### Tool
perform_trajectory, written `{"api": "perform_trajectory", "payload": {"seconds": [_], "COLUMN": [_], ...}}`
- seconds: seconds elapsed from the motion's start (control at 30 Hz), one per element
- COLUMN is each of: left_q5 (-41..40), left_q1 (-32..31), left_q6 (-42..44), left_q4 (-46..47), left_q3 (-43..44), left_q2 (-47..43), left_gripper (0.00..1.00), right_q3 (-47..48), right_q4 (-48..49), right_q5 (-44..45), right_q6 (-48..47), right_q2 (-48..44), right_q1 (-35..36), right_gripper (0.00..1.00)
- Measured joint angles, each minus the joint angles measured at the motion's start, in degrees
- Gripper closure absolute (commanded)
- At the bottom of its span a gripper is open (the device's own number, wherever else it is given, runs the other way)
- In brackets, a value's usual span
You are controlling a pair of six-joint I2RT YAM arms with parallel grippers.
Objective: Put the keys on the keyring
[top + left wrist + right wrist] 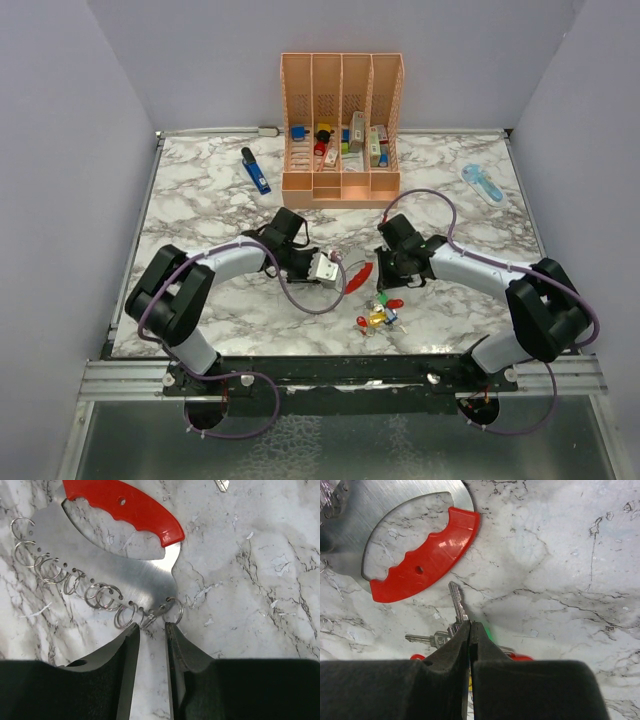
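As seen from above, found the keyring [356, 273] lying flat on the table [200, 200] near its middle, between the two grippers, red side toward the right arm and grey-silver side toward the left. Saw, in the left wrist view, a row of holes along the silver outer edge, most carrying a small split ring [47, 571], and a scalloped inner edge with one hole on the red side. Found the keys [379, 316] in a loose heap a little nearer the arms' bases than the keyring and slightly to the right, with red, yellow and green heads mixed, apart from the keyring.

Found the left gripper [152, 628] low over the marble at the silver end, jaws parted by a narrow gap with bare marble in it. Saw the last rings right at the fingertips [131, 640]; could not tell whether touching, and saw nothing gripped. Found the right gripper [470, 626] closed tight over the heap, fingers pressed together, with one key [458, 601] pinched at the tips — blade sticking out ahead toward the red side, not reaching it. Glimpsed a green head just beside the right finger, plus more silver blades and two red heads lower in that view.

Farther out, noted a peach organiser [342, 120] at the back edge, a dark blue tool [256, 172] to its left and a pale blue tool [482, 183] at the far right.
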Motion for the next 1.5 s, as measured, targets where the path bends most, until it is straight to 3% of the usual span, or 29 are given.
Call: {"api": "perform_trajectory", "payload": {"seconds": [0.27, 1.17, 1.5], "left_q5": [-3.56, -2.27, -5.55], "left_q1": [0.02, -3.39, -3.37], "left_q6": [-1.75, -2.60, -4.13], "left_q4": [1.11, -2.32, 2.01], "left_q3": [-3.08, -4.24, -4.17], "left_q2": [-4.81, -3.41, -3.32], "left_gripper": [0.70, 0.71, 0.70], "right_q3": [-0.81, -1.53, -2.19], "right_q4": [0.13, 0.31, 0.70], "right_q5": [-0.39, -0.76, -0.76], "right_q6": [-0.37, -0.39, -0.42], "right_q2": [-0.07, -2.86, -2.93], "right_q1": [0.00, 0.07, 0.26], "right_gripper": [0.99, 0.99, 0.99]}}
